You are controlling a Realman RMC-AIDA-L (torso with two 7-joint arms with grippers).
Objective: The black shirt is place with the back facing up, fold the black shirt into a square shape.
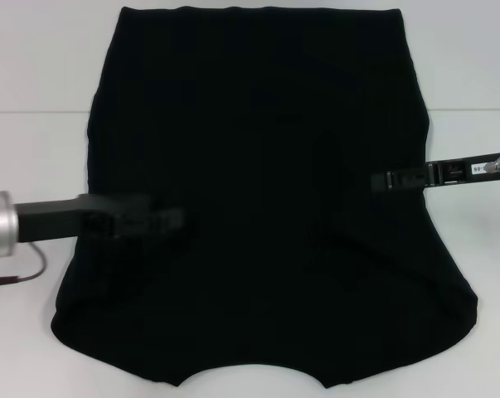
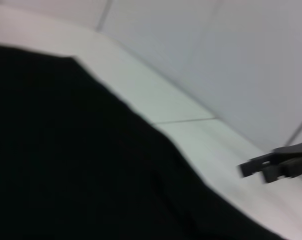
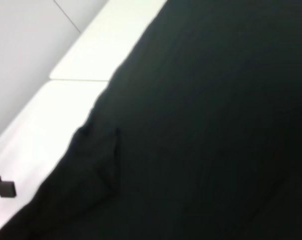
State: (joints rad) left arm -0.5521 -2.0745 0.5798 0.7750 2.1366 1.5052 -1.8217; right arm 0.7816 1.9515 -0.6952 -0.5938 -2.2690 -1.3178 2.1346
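The black shirt [image 1: 258, 191] lies spread plain-side up across the white surface [image 1: 34, 75]. The left claw [image 1: 171, 220] and right claw [image 1: 381, 181] reach over its sides; neither grips it.

One black shirt [image 1: 258, 166], two tools, left [image 1: 173, 220] and right [image 1: 381, 181], one white table [image 1: 34, 66].

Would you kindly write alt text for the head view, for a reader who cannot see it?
A black shirt lies spread flat on a white table, plain side up, collar notch at the near edge. The left gripper reaches in over its left side and the right gripper over its right side, both at mid height.
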